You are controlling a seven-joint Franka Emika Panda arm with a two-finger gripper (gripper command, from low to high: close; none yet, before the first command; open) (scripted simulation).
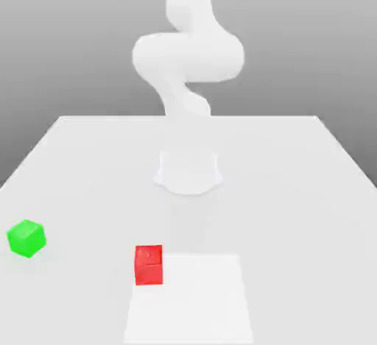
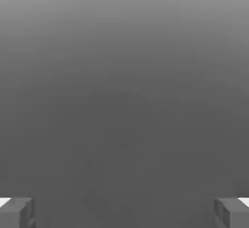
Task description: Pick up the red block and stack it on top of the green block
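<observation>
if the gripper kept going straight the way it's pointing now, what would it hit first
Nothing that shows: between the spread fingertips of the open gripper the hand view has just plain grey, with no block in line. Depth is unclear. The red block and green block sit on the table.

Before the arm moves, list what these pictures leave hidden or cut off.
- Exterior view: the upper arm is cut off by the top edge.
- Exterior view: the far faces and undersides of the red block and green block are turned away from the camera.
- Exterior view: the table runs out past the bottom edge.
- Hand view: the two fingers stand wide apart, only their tips showing, the rest cut off by the bottom edge.
</observation>
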